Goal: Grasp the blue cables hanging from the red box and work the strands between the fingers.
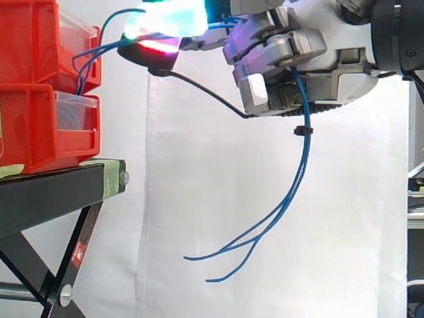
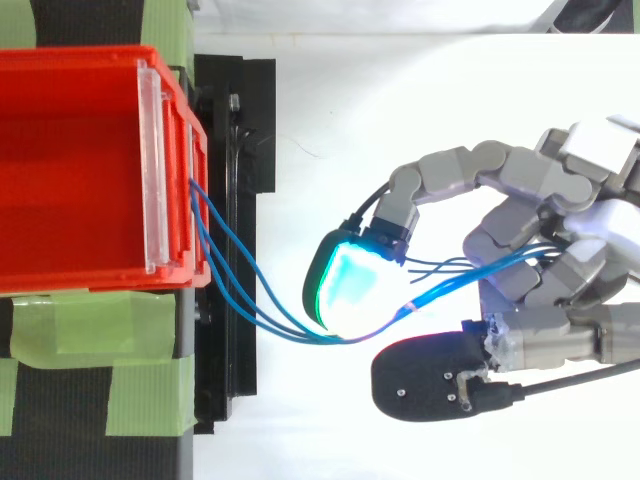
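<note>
Thin blue cables point(image 2: 238, 288) leave the front of the lower red box and run right to my hand point(image 2: 560, 250). The strands pass under a green-glowing fingertip point(image 2: 345, 285) and thread between the curled fingers near the palm. In the side view the hand point(image 1: 311, 66) is high up, right of the red box point(image 1: 40, 40), level with the upper bin. Below the hand the blue cables point(image 1: 301, 172) hang in a long loose curve, bound by a small black tie point(image 1: 303, 130), their free ends splaying at the bottom. The hand is shut on the strands.
A second red bin point(image 1: 40, 126) sits on top of the first on the black stand point(image 1: 53, 192), whose top carries green tape point(image 2: 90, 330). A white curtain point(image 1: 199, 199) hangs behind. A shelf edge point(image 1: 416, 185) shows at far right.
</note>
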You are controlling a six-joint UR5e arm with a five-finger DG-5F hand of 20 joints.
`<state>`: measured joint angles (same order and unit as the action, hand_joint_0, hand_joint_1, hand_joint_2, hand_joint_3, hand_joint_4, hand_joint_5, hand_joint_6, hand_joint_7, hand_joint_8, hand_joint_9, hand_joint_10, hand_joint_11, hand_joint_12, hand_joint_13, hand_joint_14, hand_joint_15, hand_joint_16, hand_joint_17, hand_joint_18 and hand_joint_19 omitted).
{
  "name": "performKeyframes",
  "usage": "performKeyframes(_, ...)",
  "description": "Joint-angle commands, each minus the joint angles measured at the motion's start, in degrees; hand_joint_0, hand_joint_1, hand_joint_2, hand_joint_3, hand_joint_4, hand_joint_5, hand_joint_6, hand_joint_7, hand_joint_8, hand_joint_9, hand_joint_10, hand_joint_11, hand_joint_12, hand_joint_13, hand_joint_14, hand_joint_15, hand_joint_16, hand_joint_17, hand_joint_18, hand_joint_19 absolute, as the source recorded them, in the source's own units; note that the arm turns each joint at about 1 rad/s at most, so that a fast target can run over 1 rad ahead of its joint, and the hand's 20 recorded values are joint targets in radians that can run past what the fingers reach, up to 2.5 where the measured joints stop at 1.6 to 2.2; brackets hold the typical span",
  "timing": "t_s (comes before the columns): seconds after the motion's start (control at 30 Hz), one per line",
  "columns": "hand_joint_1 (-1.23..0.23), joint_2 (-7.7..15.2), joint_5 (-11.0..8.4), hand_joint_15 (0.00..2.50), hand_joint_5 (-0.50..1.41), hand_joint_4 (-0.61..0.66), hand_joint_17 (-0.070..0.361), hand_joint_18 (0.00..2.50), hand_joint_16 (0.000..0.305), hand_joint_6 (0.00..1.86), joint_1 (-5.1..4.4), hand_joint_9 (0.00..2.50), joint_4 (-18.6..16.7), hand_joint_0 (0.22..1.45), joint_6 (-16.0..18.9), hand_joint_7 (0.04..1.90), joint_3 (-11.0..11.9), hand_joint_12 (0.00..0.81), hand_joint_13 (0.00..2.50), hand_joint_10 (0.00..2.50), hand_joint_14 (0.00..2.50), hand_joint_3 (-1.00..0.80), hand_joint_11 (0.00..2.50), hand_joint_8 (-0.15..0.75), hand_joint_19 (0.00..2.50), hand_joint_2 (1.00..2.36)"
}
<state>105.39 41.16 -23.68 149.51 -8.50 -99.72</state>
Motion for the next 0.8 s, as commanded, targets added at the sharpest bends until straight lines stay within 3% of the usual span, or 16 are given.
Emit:
performKeyframes(0.0,-0.73,0.0,-0.02,1.41,0.22,0.2,0.186,2.42,0.248,0.69,-0.06,1.27,0.2,1.07,0.0,1.02,0.0,0.646,1.79,2.5,2.5,-0.13,2.46,0.492,0.51,1.01)
performKeyframes(0.07,-0.74,0.0,0.06,1.41,0.22,0.23,0.186,2.42,0.248,0.61,-0.06,1.27,0.2,0.88,0.1,1.04,0.1,0.646,1.79,2.5,2.5,-0.35,2.46,0.492,0.51,1.01)
performKeyframes(0.17,-0.72,0.0,0.24,1.41,0.22,0.21,0.186,2.42,0.248,0.54,0.03,1.27,0.5,0.79,0.1,1.09,0.1,0.646,1.79,2.5,2.5,-0.59,2.46,0.492,0.51,1.01)
performKeyframes(0.37,-0.71,0.0,0.24,1.41,0.23,0.23,0.186,2.42,0.248,0.56,-0.06,1.27,1.1,0.76,0.1,1.07,0.1,0.646,1.79,2.5,2.5,-0.77,2.46,0.492,0.51,1.01)
performKeyframes(0.53,-0.74,0.0,0.24,1.41,0.23,0.23,0.186,2.42,0.248,0.59,-0.06,1.27,1.7,0.8,0.1,1.07,0.0,0.646,1.79,2.5,2.5,-0.79,2.46,0.492,0.51,1.01)
performKeyframes(0.7,-0.79,0.0,0.24,1.41,0.11,0.22,0.186,2.42,0.248,0.76,-0.06,1.27,2.7,0.84,0.1,0.98,0.1,0.646,1.79,2.5,2.5,-0.86,2.46,0.492,0.51,1.01)
performKeyframes(0.77,-0.82,0.0,0.24,1.41,0.06,0.23,0.186,2.42,0.248,0.83,-0.06,1.27,3.1,0.86,0.1,0.94,0.0,0.646,1.79,2.5,2.5,-0.97,2.46,0.492,0.51,1.0)
